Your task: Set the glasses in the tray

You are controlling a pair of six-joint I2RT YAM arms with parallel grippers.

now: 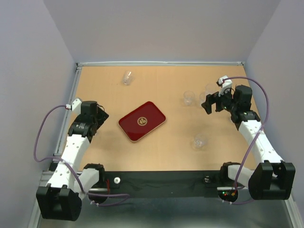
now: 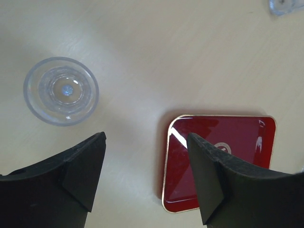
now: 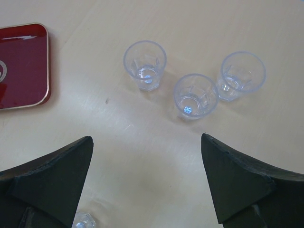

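We see the left claw open, its two dark fingers spread along the bottom of the left wrist view with bare table between them. Above the left-hand finger, apart from it, a glass stands upright, seen from straight overhead. The tray lies flat in the lower right of the frame, partly covered by the other finger. A second glass is clipped by the upper right corner.

The right claw is open too, its fingers wide apart in the bottom corners of its view. Above the gap three glasses stand upright on the table. One is at upper centre. Two more sit close together to its right, and we cannot tell whether they touch. A corner of the tray shows at upper left, and part of another glass shows at the bottom edge.

In the top view the left claw sits left of the tray and the right claw sits at centre right. Every glass we see there is on the table outside the tray. One is at upper centre, three are beside the right claw, and one is to the lower right of the tray.
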